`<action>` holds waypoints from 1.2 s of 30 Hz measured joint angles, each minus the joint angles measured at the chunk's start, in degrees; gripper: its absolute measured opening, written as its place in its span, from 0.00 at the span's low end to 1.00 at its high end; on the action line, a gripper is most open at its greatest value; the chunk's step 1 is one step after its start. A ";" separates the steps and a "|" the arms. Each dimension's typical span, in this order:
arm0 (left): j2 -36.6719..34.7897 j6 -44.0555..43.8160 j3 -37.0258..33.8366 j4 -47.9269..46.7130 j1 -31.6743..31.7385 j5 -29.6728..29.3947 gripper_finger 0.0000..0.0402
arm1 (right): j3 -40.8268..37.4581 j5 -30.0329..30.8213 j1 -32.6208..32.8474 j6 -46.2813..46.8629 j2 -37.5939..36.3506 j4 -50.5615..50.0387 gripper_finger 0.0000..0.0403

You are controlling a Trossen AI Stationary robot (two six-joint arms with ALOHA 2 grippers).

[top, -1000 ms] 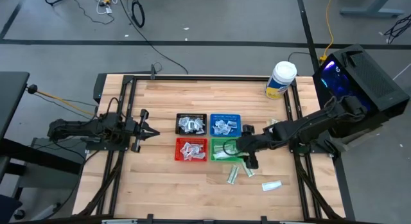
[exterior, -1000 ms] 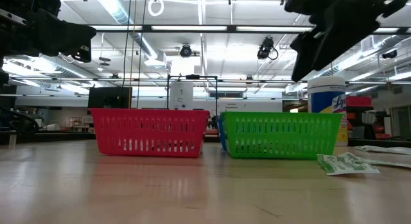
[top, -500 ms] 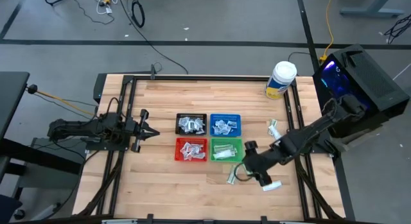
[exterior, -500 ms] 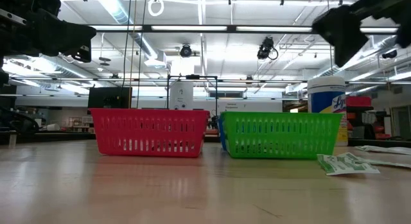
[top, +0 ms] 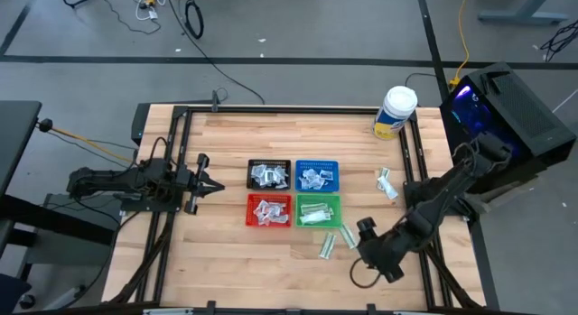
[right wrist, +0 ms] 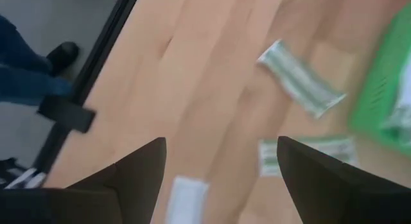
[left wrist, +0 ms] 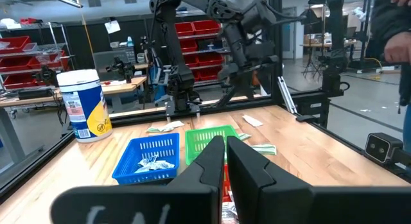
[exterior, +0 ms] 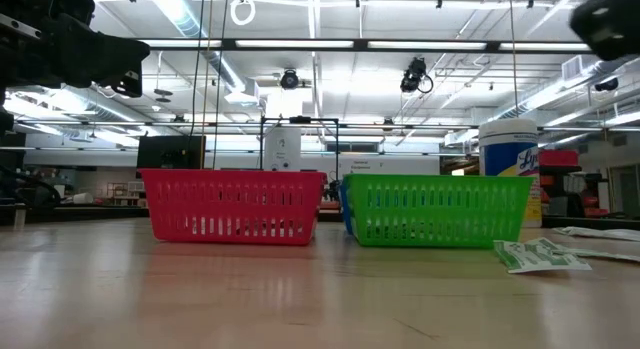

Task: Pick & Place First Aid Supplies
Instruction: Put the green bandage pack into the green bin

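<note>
First aid supplies lie in four mesh trays mid-table: black (top: 269,175), blue (top: 317,175), red (top: 269,210) and green (top: 317,209). Loose white-and-green packets lie flat on the wood near the green tray (top: 326,245) (top: 347,236) and farther right (top: 386,182). My right gripper (top: 372,254) hangs open above the table's near right part, pointing steeply down. In its wrist view a white packet (right wrist: 186,198) lies on the wood below the gap between the fingers (right wrist: 128,176), with two green-striped packets (right wrist: 300,79) (right wrist: 307,153) beyond. My left gripper (top: 204,182) waits shut at the table's left, level.
A big white jar with a yellow label (top: 395,112) stands at the far right corner. A black frame rail (top: 420,184) runs along the table's right side. A dark box with a lit screen (top: 506,107) sits beyond it. A person's leg and shoe (right wrist: 38,70) show on the floor.
My right gripper has swung from over the green tray toward the table's near right corner, rolling a little as it went and staying open at about the same height. The packets and trays have not moved.
</note>
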 joint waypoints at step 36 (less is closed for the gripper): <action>0.00 0.00 0.02 0.01 -0.02 0.00 0.06 | -13.29 -4.00 10.12 24.76 8.30 6.01 0.73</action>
